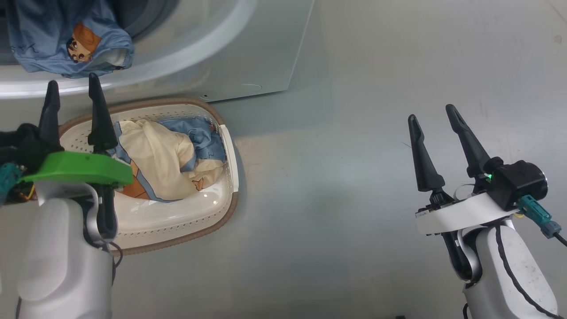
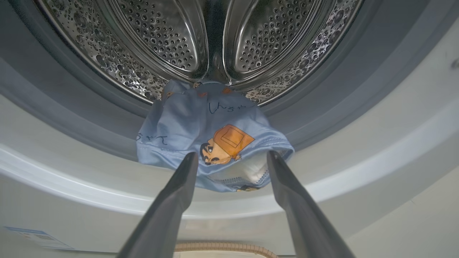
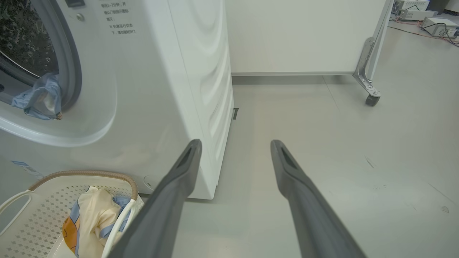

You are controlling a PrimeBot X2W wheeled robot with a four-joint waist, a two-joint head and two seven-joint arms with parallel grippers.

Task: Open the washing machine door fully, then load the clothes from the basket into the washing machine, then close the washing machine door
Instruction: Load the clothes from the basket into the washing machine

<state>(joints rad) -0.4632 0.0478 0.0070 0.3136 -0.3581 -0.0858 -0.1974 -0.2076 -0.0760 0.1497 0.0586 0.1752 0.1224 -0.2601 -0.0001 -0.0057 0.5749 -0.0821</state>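
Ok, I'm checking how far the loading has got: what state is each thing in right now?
washing machine: mouth uncovered.
blue garment: draped over the gasket, partly hanging out.
basket: on the floor before the washer, not empty.
cream and blue clothes: bundled in the basket.
left gripper: open, empty, pointed at the garment.
right gripper: open, empty, above the floor.

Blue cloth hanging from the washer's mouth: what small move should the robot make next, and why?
Probably push the blue garment deeper into the drum with the open left fingers: it droops over the grey gasket, half outside, ahead of them. More clothes wait in the basket.
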